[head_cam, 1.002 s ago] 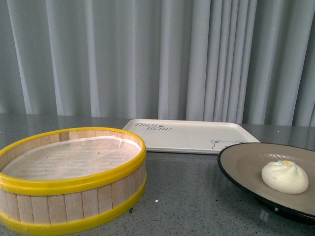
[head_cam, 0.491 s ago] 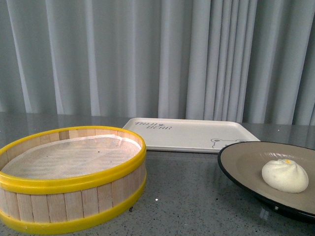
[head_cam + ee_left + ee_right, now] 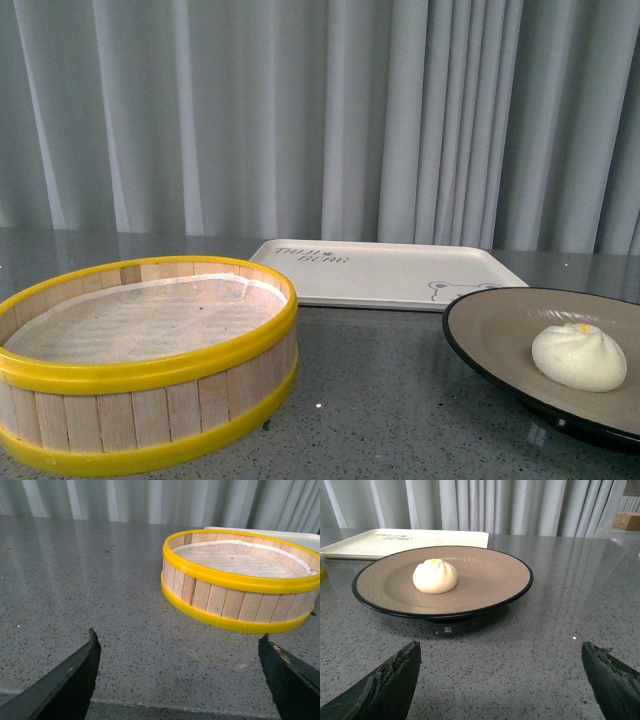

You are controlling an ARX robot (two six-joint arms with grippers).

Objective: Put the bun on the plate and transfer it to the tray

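White and pleated, with a faint yellow dot on top, the bun (image 3: 578, 357) sat on the beige inside of the plate (image 3: 468, 345), clear of its glossy black rim. The plate stood at the near right of the grey speckled table (image 3: 380, 400), and the front view cut off its right side.

Farther back, near the middle of the table, the cream tray (image 3: 390, 275) lay flat, with dark lettering at its far left and a small bear drawing at its near right corner. In the front view the plate's rim overlapped that corner. Whether the two touched could not be told.

At the near left stood a round wooden steamer basket (image 3: 150, 400) with yellow bands at its top and base, lined with white paper (image 3: 140, 320). It was well apart from the plate, and its far side lay close to the tray's near left edge.

The left gripper (image 3: 177, 635) was low over the table on the near side of the basket, its dark jaws spread wide over bare tabletop. The right gripper (image 3: 500, 643) was likewise low on the near side of the plate, jaws spread wide and apart from the rim. Pale pleated curtains (image 3: 300, 120) closed off the far side.
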